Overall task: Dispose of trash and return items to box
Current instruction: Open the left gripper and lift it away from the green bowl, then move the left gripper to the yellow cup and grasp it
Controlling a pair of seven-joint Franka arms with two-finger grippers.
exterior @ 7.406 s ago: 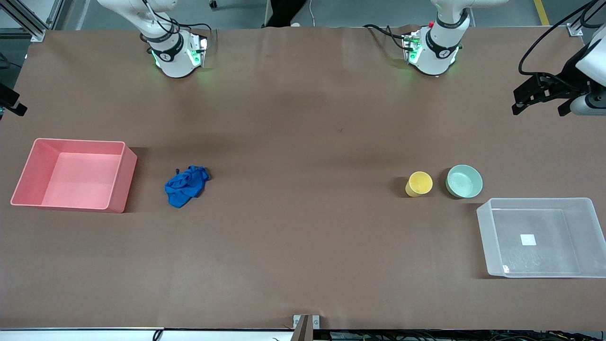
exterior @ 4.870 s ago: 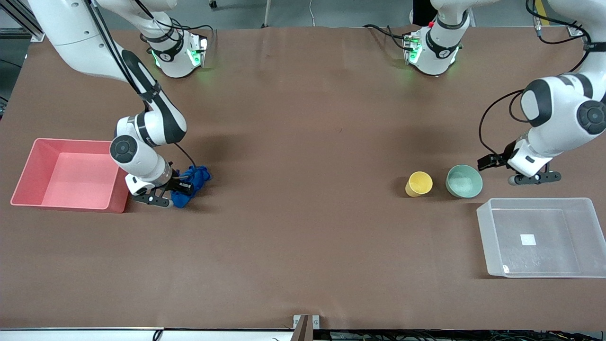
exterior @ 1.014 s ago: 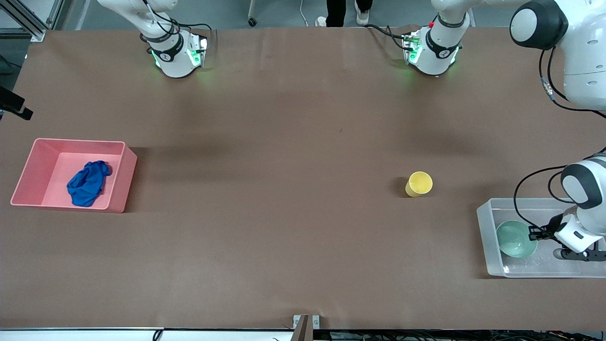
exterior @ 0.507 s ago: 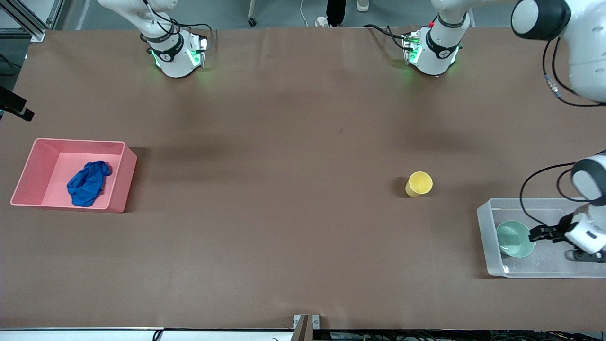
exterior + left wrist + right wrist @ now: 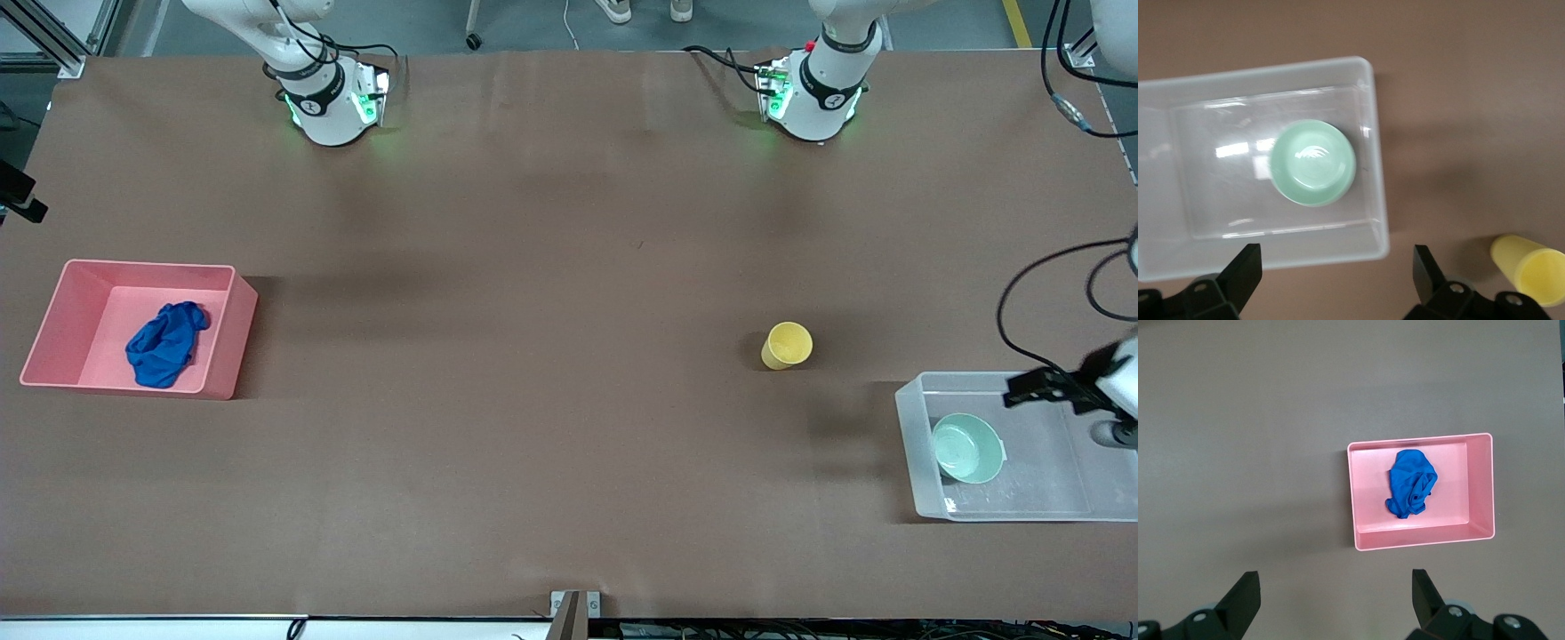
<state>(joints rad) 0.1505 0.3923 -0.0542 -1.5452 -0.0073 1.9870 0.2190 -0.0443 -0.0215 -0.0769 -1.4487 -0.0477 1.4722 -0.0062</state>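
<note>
- The clear box [image 5: 916, 444] sat on the counter [image 5: 533, 400] at my left arm's end, close to the front camera, and held one thing: the mint-green bowl [image 5: 968, 449], upright on the box's floor near the end wall that faces the middle of the counter.
- In my left wrist view that bowl [image 5: 1313, 162] lay free inside the box [image 5: 1371, 87], nothing touching it, with bare clear floor around it.
- My left claw [image 5: 1067, 400] hung over the box's edge that is farther from the front camera; its fingers [image 5: 1245, 270] stood wide apart and gripped nothing.
- The yellow cup [image 5: 787, 345] stood upright on the bare counter, outside the box, farther from the front camera than the box and a little toward the middle of the counter. My left wrist view caught it [image 5: 1528, 270] beside the box's corner, apart from it.
- The pink bin [image 5: 222, 356] sat at my right arm's end of the counter, and the blue cloth [image 5: 165, 343] lay crumpled inside it on the floor.
- My right claw [image 5: 1335, 600] waited high over the counter, looking down on the bin [image 5: 1485, 487] and cloth [image 5: 1411, 483]; its fingers [image 5: 1245, 593] were spread and empty.
</note>
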